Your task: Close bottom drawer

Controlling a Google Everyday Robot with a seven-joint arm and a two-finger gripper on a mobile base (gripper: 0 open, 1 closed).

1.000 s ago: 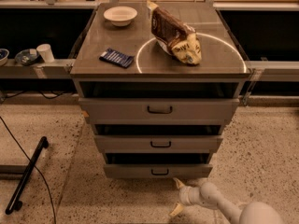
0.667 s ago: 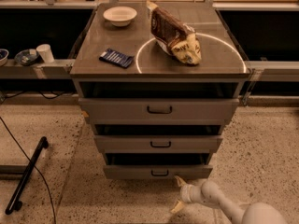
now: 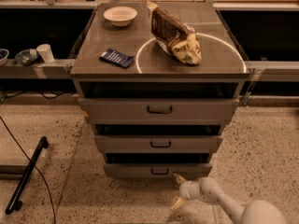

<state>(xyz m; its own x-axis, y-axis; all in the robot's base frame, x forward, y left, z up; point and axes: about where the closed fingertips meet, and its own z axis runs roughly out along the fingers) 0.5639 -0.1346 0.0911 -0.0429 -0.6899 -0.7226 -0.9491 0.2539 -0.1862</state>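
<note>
The bottom drawer (image 3: 159,170) is the lowest of three grey drawers in the cabinet, with a small black loop handle (image 3: 160,171). It stands pulled out a little, with a dark gap above its front. My gripper (image 3: 178,190) is low near the floor, just in front of and below the drawer's right half, at the end of a white arm coming from the bottom right. Its two pale fingers are spread apart, one tip (image 3: 178,178) close to the drawer front, and hold nothing.
The middle drawer (image 3: 160,143) and top drawer (image 3: 160,109) also stand slightly out. On the cabinet top lie a chip bag (image 3: 176,34), a white bowl (image 3: 120,15) and a blue packet (image 3: 117,58). A black bar (image 3: 25,174) and cable lie on the floor at left.
My gripper has stayed close to the bottom drawer's front at lower right, shifting only slightly. The drawers look unmoved.
</note>
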